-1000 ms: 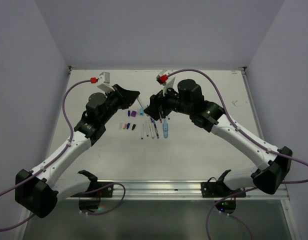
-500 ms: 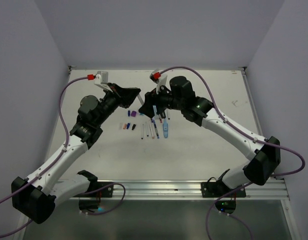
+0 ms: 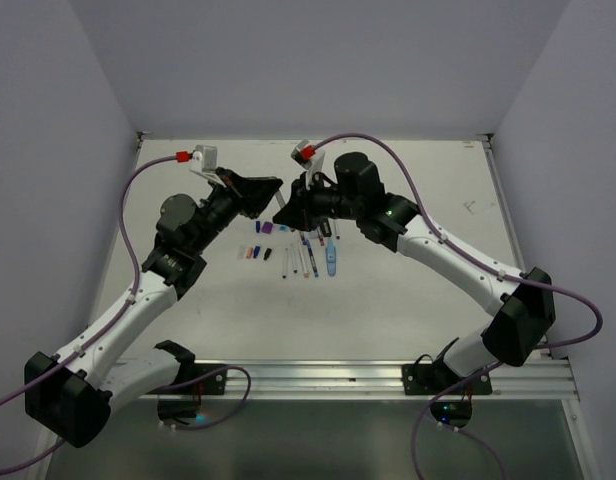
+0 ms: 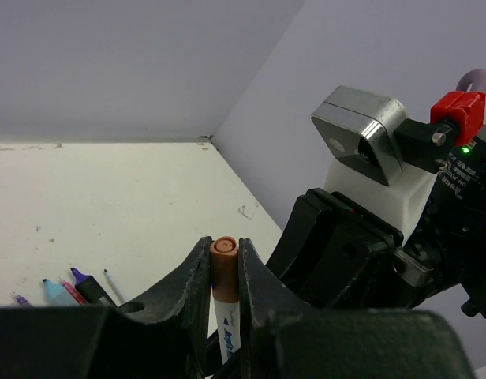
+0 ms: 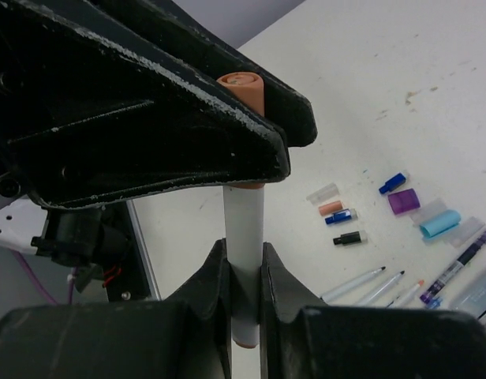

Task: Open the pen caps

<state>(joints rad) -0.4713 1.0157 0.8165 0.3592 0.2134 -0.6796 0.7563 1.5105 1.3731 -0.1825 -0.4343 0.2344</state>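
Above the table's middle my two grippers meet on one pen. My left gripper (image 4: 224, 254) is shut on the pen's orange cap (image 4: 224, 270), and the white body (image 4: 228, 330) hangs below it. My right gripper (image 5: 243, 272) is shut on that white pen body (image 5: 244, 221). Its orange cap (image 5: 242, 85) pokes out past the left gripper's black fingers (image 5: 188, 110). In the top view the left gripper (image 3: 271, 190) and right gripper (image 3: 287, 213) nearly touch. Several loose pen caps (image 5: 338, 215) and uncapped pens (image 5: 361, 283) lie on the table below.
A row of uncapped pens (image 3: 310, 258) and small caps (image 3: 256, 250) lies mid-table under the grippers. Purple and light-blue caps (image 5: 403, 201) lie behind them. More pens (image 4: 69, 288) show behind the left fingers. Grey walls enclose the white table (image 3: 408, 290).
My right gripper has swung left to the left gripper and closed from open onto the pen body. The left gripper has kept its hold on the orange cap.
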